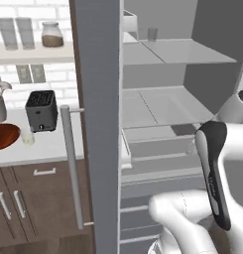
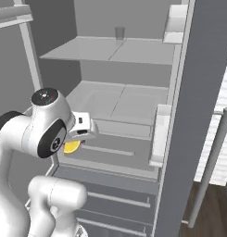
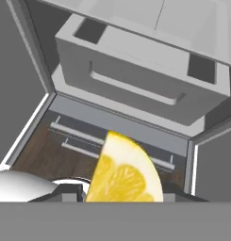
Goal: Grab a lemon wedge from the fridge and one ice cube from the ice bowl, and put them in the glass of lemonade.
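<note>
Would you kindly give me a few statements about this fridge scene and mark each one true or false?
1. The fridge stands open. True.
2. The pincer holds a lemon wedge. True.
3. The wooden ice bowl sits on a fridge shelf. False: it is on the counter, left of the black toaster.
4. The glass of lemonade stands between bowl and toaster. True.
5. The upper fridge shelf is bare. False: a small glass stands on it.
</note>
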